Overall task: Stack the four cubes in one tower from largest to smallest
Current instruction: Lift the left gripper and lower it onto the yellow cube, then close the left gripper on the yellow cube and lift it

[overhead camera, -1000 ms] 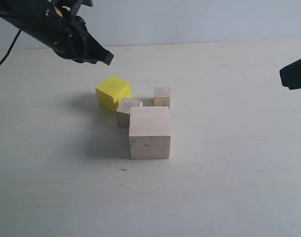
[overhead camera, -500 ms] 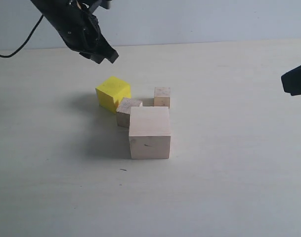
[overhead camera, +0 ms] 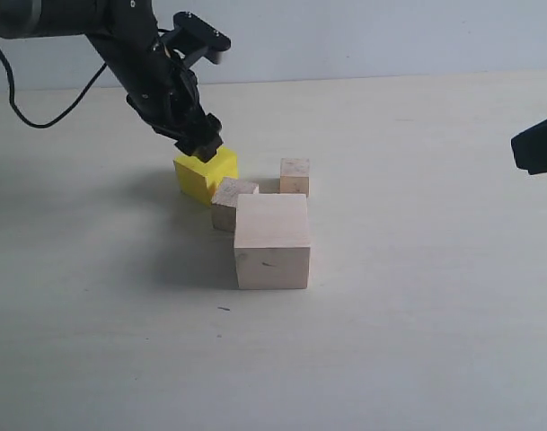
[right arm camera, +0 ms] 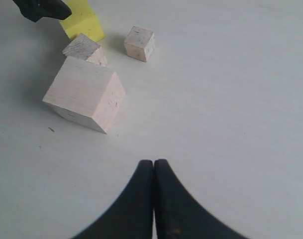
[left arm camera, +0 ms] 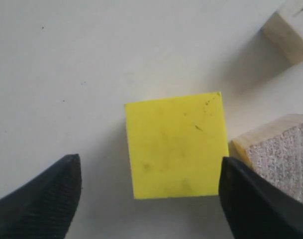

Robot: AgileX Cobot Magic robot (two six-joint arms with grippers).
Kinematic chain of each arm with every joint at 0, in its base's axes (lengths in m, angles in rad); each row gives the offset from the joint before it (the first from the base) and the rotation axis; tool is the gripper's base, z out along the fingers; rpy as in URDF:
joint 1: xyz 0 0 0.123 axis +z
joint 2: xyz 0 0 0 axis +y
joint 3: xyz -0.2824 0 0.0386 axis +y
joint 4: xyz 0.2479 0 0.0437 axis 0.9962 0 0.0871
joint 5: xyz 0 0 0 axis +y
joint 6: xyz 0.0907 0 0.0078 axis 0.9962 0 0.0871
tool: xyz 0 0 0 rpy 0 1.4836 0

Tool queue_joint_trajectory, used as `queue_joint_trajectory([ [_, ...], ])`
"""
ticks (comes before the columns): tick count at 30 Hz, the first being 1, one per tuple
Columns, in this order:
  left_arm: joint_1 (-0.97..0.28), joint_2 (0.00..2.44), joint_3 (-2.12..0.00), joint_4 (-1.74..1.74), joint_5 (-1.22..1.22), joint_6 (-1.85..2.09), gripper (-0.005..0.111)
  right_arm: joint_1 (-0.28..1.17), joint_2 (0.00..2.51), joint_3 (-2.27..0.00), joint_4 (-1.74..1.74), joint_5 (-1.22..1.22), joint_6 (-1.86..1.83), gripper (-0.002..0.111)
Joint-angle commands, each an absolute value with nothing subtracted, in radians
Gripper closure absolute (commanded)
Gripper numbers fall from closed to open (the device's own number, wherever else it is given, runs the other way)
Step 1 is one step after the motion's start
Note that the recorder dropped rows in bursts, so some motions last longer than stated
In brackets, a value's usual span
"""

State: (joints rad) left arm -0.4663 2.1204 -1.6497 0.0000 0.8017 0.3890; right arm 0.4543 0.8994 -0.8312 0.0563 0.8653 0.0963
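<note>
- Pale cube [overhead camera: 272, 241] sits nearest on the surface [overhead camera: 390, 341], flat, with nothing on top; I judge it the base, so it can stay where it is
- Small cube [overhead camera: 230, 199] lies just behind it, turned askew, its corner just beside the yellow cube, perhaps touching
- Smallest cube [overhead camera: 295, 176] stands a little further back, apart from the rest
- Yellow cube [left arm camera: 176, 144] is farthest, on the surface; it goes up next, so my left hand [overhead camera: 204, 144] is over it, fingers spread wide to either side, not yet gripping
- The small cube crowds one finger's side, so closing may nudge it
- My right hand [right arm camera: 153, 164] hangs well off to the side, fingers pressed together on nothing, clear of the work
</note>
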Motion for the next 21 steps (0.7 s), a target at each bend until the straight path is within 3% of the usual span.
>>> queue_joint_trajectory([
  [1, -0.469, 2.134, -1.654, -0.036, 0.771, 0.427, 0.033, 0.454, 0.896, -0.825, 0.053, 0.863, 0.097, 0.108],
  [21, -0.493, 2.16, -1.654, -0.081, 0.683, 0.475, 0.033, 0.454, 0.896, -0.824, 0.052, 0.841, 0.09, 0.108],
])
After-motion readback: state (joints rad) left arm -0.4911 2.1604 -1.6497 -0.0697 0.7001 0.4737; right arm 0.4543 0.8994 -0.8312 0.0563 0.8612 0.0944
